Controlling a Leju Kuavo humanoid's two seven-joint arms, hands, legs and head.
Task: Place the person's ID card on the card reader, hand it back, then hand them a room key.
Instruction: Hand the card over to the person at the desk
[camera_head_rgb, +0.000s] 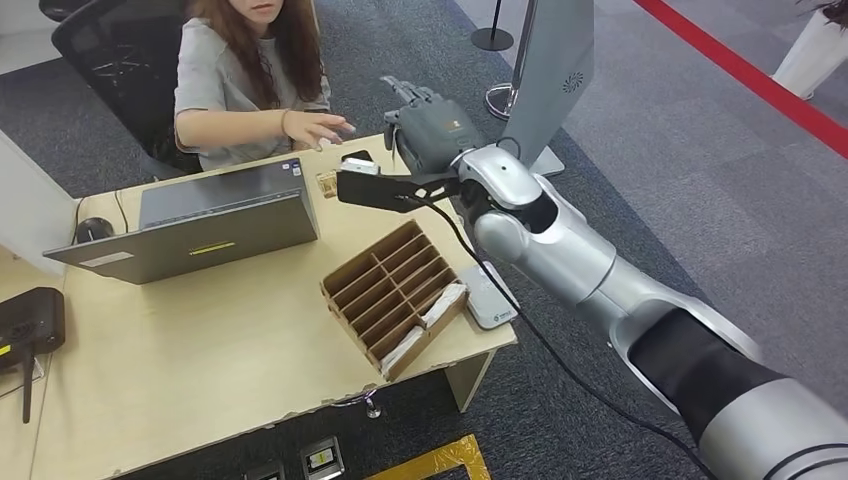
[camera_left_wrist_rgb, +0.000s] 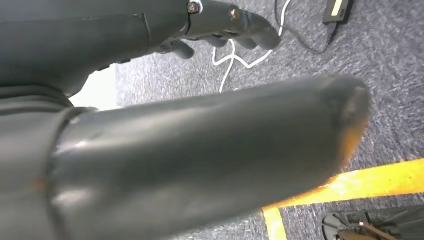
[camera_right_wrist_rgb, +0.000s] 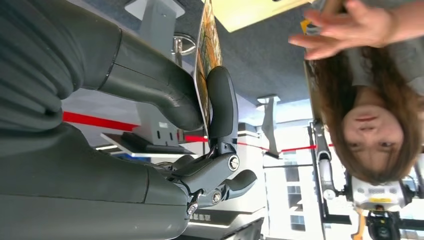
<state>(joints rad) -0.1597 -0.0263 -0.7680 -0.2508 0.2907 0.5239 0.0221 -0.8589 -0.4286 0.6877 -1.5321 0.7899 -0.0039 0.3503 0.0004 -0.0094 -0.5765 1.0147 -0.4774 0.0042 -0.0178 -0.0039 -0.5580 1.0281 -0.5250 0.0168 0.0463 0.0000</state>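
Note:
My right hand (camera_head_rgb: 432, 125) reaches out over the far right corner of the desk (camera_head_rgb: 200, 370), toward the seated person. In the right wrist view this hand (camera_right_wrist_rgb: 165, 100) pinches a thin card (camera_right_wrist_rgb: 204, 45) with a yellow and orange face, seen edge-on between thumb and a finger. The person's hand (camera_head_rgb: 325, 130) is raised above the desk a little left of mine, and its open palm (camera_right_wrist_rgb: 345, 30) faces the card. A flat white-grey card reader (camera_head_rgb: 488, 297) lies at the desk's right edge, behind my hand. My left hand (camera_left_wrist_rgb: 200, 165) hangs over the carpet, fingers apart and holding nothing.
A wooden slotted organiser (camera_head_rgb: 385, 285) with white cards in its front slots stands beside the reader. A grey laptop (camera_head_rgb: 215, 215) and a mouse (camera_head_rgb: 92, 228) sit at the left. A sign stand (camera_head_rgb: 555, 70) rises just beyond my right hand. Yellow floor tape (camera_left_wrist_rgb: 370, 182) and cables (camera_left_wrist_rgb: 235, 55) lie below.

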